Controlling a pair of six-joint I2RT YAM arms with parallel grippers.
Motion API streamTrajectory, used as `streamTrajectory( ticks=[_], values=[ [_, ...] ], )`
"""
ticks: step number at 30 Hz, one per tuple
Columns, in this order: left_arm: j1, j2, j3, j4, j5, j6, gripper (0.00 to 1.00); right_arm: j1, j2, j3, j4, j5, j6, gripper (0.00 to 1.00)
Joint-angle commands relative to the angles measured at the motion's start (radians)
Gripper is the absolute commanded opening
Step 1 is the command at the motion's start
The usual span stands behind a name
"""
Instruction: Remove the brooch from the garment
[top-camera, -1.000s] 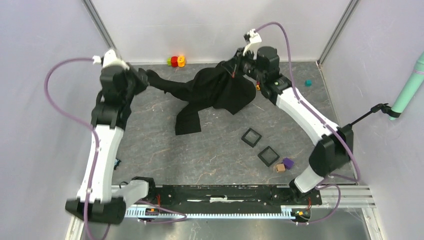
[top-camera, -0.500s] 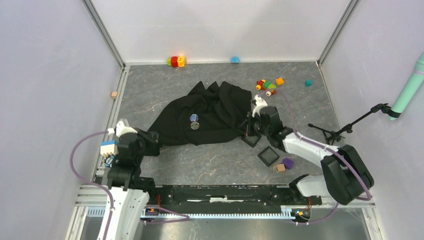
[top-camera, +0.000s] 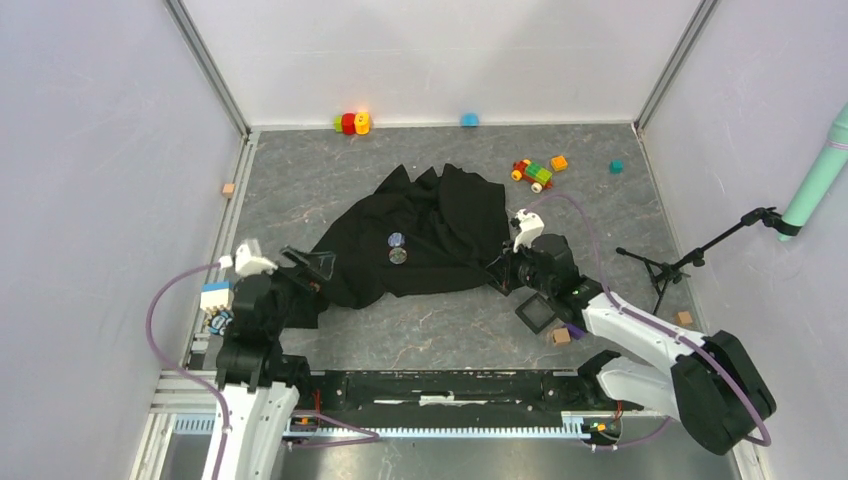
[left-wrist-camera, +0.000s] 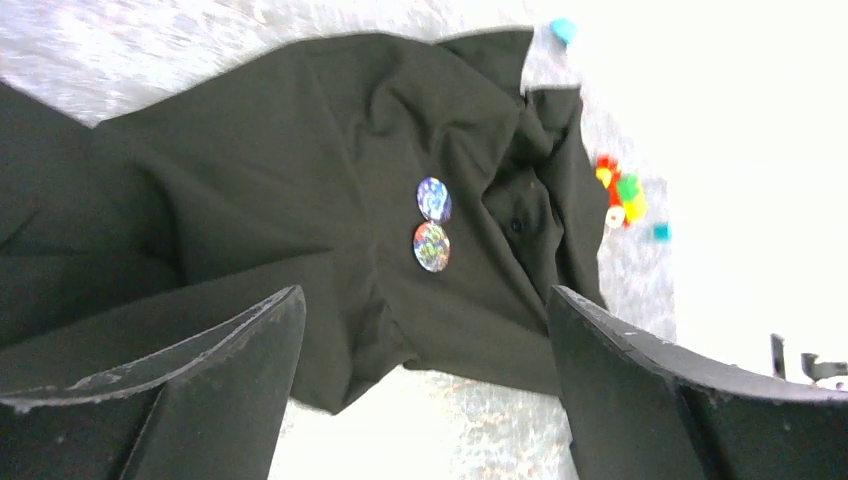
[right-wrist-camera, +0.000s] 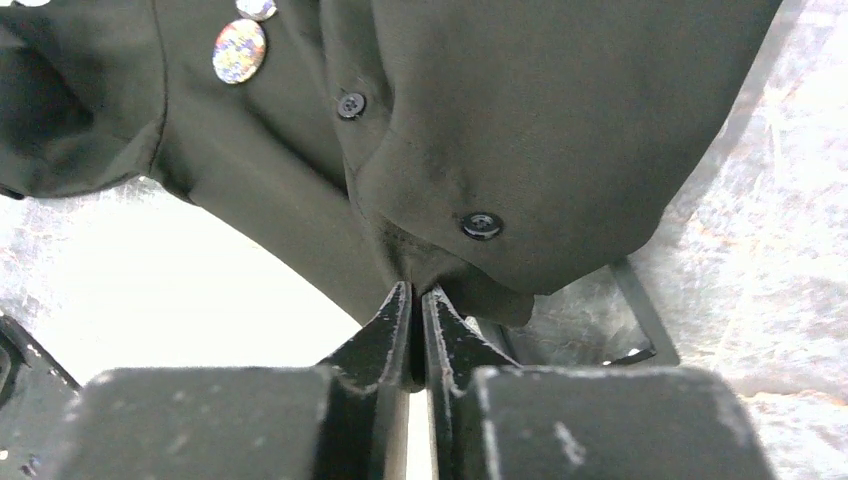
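The black garment (top-camera: 430, 225) lies spread on the table's middle, also filling the left wrist view (left-wrist-camera: 280, 170) and the right wrist view (right-wrist-camera: 540, 120). The brooch (top-camera: 398, 256), a tiny round shiny disc, is pinned to its front, with a second like disc (top-camera: 396, 239) just behind it; both show as well in the left wrist view (left-wrist-camera: 431, 246). My left gripper (top-camera: 312, 265) stands wide open at the garment's near left edge, with nothing between its fingers (left-wrist-camera: 200, 390). My right gripper (right-wrist-camera: 415, 292) is pinched on a fold at the garment's right hem.
A black square frame (top-camera: 536, 314) lies near my right arm; another (right-wrist-camera: 640, 330) peeks from under the hem. A purple block (top-camera: 575, 328) and a tan one (top-camera: 560, 337) sit beside it. Toy bricks (top-camera: 533, 172) lie at the back right, a small stand (top-camera: 660, 268) at the right.
Both arms brought the garment down from the back and laid it flat. Since half a second ago, my left gripper has opened and let go of the cloth.
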Motion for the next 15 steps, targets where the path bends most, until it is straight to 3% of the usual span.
streamTrajectory(
  ticks=[1, 4, 6, 8, 11, 15],
  values=[
    [0.003, 0.262, 0.11, 0.151, 0.185, 0.18, 0.93, 0.006, -0.072, 0.001, -0.014, -0.044, -0.118, 0.19],
    [0.003, 0.414, 0.221, 0.058, 0.059, 0.239, 0.94, 0.009, -0.08, 0.023, -0.041, -0.085, -0.161, 0.44],
    [0.003, 0.439, 0.293, 0.002, -0.098, 0.232, 0.97, 0.01, -0.082, 0.045, -0.072, -0.047, -0.182, 0.59],
    [0.003, 0.423, 0.309, 0.024, -0.132, 0.222, 0.98, 0.014, -0.082, 0.069, -0.083, -0.027, -0.199, 0.7],
    [-0.001, 0.442, 0.262, 0.179, 0.07, 0.233, 0.9, 0.045, -0.054, 0.119, -0.09, 0.008, -0.219, 0.8],
    [-0.043, 0.649, 0.287, 0.232, 0.254, 0.241, 0.82, 0.093, 0.042, 0.227, -0.114, 0.011, -0.229, 0.81]
  ],
)
